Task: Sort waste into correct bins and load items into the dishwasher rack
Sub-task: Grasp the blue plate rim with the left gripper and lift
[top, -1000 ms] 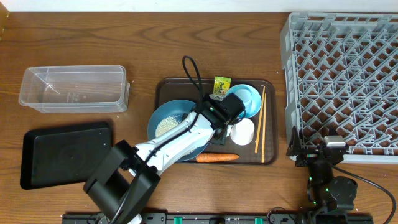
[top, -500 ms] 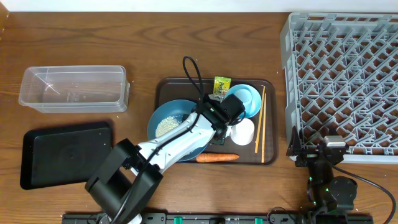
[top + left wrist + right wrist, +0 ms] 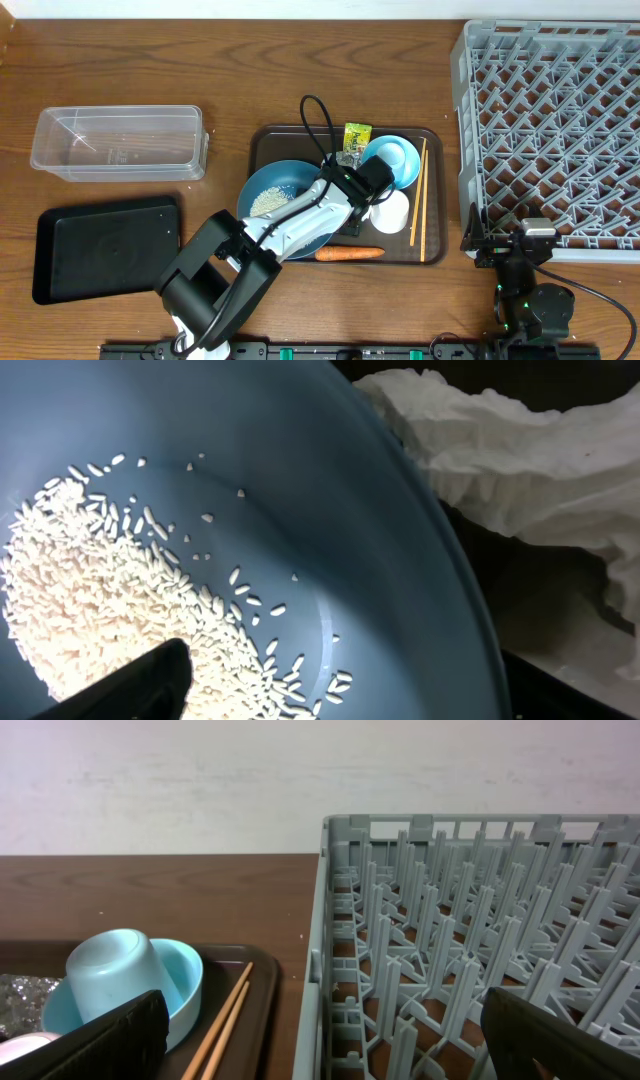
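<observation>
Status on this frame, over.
Left end effector over dark-blue plate, jaws unclear. Right end effector open by rack. Rice on plate, tissue beside rim.

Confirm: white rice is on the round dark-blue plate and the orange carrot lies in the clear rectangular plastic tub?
The white rice is on the dark-blue plate, but the overhead view shows the orange carrot on the brown serving tray, not in the clear tub.

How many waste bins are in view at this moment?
2. The clear tub sits upper left in the overhead view; the black tray lies just below it. None appear hidden.
</observation>
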You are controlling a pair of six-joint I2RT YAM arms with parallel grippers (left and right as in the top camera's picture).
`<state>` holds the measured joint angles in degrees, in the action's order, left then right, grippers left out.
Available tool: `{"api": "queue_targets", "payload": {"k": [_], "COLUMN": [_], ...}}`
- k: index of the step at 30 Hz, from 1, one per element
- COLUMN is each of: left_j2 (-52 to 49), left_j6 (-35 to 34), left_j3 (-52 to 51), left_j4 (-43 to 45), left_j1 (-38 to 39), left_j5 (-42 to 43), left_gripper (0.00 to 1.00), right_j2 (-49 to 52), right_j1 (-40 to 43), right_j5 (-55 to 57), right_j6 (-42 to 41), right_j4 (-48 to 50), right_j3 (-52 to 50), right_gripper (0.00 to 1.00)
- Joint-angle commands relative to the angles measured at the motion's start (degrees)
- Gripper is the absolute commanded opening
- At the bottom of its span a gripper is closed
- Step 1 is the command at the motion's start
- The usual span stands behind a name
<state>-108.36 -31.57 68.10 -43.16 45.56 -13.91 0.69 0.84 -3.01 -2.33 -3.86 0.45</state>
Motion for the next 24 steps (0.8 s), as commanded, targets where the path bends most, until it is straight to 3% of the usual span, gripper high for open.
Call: {"api": "queue_targets", "payload": {"k": [1,7,18,24], "left_j2": [-0.17,-0.17,-0.20,-0.13], "left_j6": [-0.26,-0.28,-0.24,-0.24], "left_j3": [-0.48,-0.48,-0.48,-0.46], "left_j4": [0.20,0.22,0.50,0.39], "left_j1": [0.00,0.02,0.00,0.02], "left_j5": [-0.72,-0.66,-0.68,-0.66], "left_gripper": [0.80,0.69,0.35,0.30], "right_j2": [-0.42,-0.42,-0.42,-0.42], "right_j1": [0.00,-0.02,0.00,0.00], "right_j5": [-0.04,-0.04,-0.04,-0.04], "right_j6": [-0.39,-0.39,-0.39,-0.39], "right_j4": [-0.20,-0.20,-0.20,-0.20], "right_j3": [-0.13,-0.13,-0.13,-0.13], "right_gripper": [0.99,0.99,0.99,0.99]}}
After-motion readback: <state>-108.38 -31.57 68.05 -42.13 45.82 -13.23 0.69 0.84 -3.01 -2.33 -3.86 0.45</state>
